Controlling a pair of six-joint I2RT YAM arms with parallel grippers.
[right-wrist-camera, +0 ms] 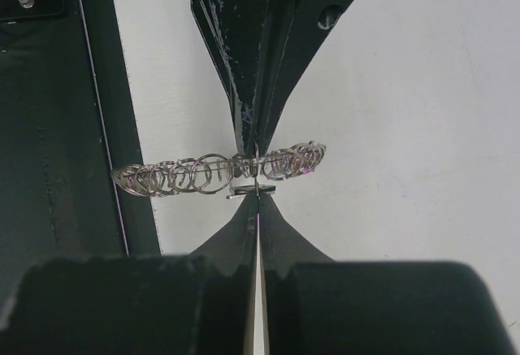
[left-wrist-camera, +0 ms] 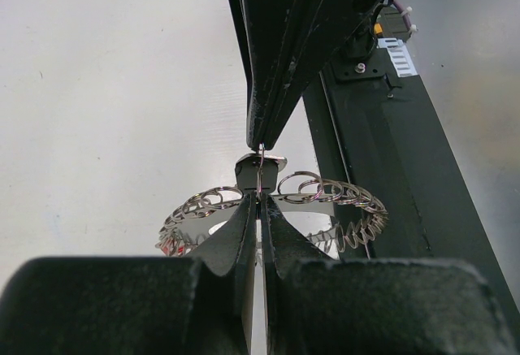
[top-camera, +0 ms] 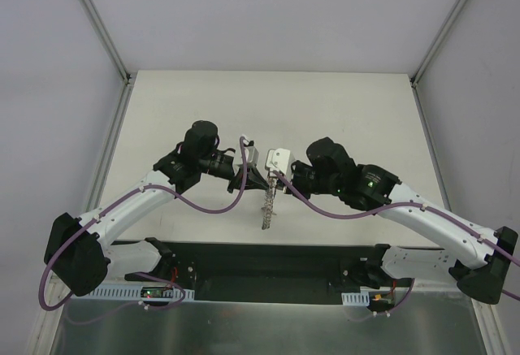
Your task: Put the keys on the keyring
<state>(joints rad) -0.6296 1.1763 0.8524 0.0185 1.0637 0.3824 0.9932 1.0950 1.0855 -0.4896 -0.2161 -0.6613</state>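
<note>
The keyring (top-camera: 266, 207) hangs edge-on between both grippers above the table's middle. In the left wrist view it is a flat grey ring (left-wrist-camera: 317, 209) with wiry loops (left-wrist-camera: 341, 191) and a small reddish glint. My left gripper (left-wrist-camera: 258, 198) is shut on its rim. My right gripper (right-wrist-camera: 257, 196) is shut, with a small dark oblong piece, apparently a key (right-wrist-camera: 250, 193), at its tips, touching a wire loop of the ring (right-wrist-camera: 213, 174). That piece also shows in the left wrist view (left-wrist-camera: 260, 164). The two grippers (top-camera: 244, 178) (top-camera: 278, 178) meet tip to tip. The other key is out of view.
A black strip (top-camera: 268, 264) runs along the table's near edge, below the hanging ring. White enclosure walls and metal frame posts (top-camera: 97, 22) bound the pale table (top-camera: 325, 103) on the left, right and far sides.
</note>
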